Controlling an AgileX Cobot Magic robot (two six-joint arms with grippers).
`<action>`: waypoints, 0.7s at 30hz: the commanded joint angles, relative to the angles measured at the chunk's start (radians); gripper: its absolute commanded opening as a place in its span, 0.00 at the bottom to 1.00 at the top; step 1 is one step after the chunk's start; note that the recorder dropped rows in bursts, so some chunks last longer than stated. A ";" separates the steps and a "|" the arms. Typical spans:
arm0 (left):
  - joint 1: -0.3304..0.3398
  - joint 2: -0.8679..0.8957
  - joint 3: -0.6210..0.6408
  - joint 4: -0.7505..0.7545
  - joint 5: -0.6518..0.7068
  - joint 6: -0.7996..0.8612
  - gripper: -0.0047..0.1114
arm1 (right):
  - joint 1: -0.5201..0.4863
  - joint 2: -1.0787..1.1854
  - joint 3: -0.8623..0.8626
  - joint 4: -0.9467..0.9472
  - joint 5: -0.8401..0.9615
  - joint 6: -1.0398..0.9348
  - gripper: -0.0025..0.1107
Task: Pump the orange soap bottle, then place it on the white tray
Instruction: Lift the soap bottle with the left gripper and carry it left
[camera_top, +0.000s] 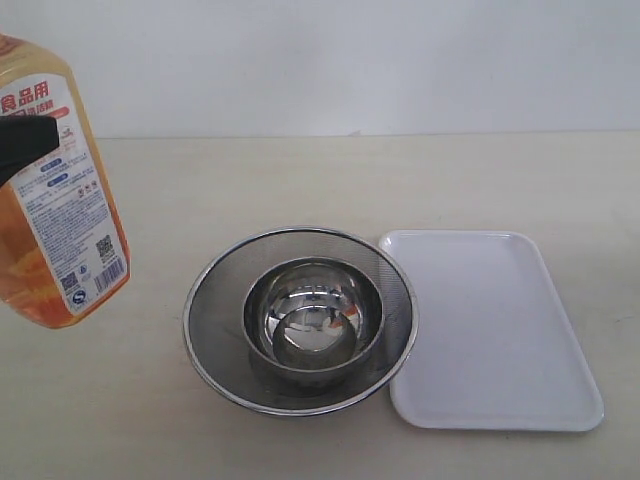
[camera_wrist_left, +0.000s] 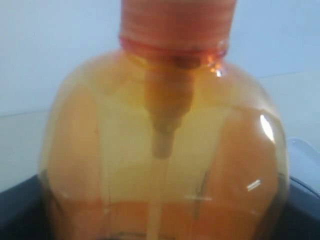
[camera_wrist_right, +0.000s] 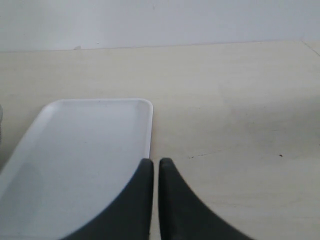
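Presently catalogued, by the exterior view:

- orange soap bottle (camera_top: 60, 200) – tilted, printed label facing the camera, at 9 o'clock from the strainer (camera_top: 215, 310) and well apart from the white tray (camera_top: 500, 330). Its top is cut off by the frame edge.
- left gripper (camera_wrist_left: 160, 222) – clamped on the bottle's body, which is seen between its dark fingers (camera_wrist_left: 17, 212).
- white tray – laid flat on the table (camera_top: 300, 180) at 3 o'clock from the strainer, just beside its rim.
- steel bowl (camera_top: 315, 320) – seated inside the strainer.
- right gripper (camera_wrist_right: 155, 161) – jaws closed to a thin slit with nothing held, hung low in front of the tray, out of this view.
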 joint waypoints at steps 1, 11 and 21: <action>-0.001 -0.006 -0.019 -0.036 0.102 0.003 0.08 | -0.006 -0.004 -0.001 0.000 -0.011 -0.004 0.03; -0.001 -0.006 -0.024 0.113 0.108 -0.146 0.08 | -0.006 -0.004 -0.001 0.000 -0.011 -0.004 0.03; -0.046 -0.102 -0.124 0.607 -0.020 -0.710 0.08 | -0.006 -0.004 -0.001 0.000 -0.011 -0.004 0.03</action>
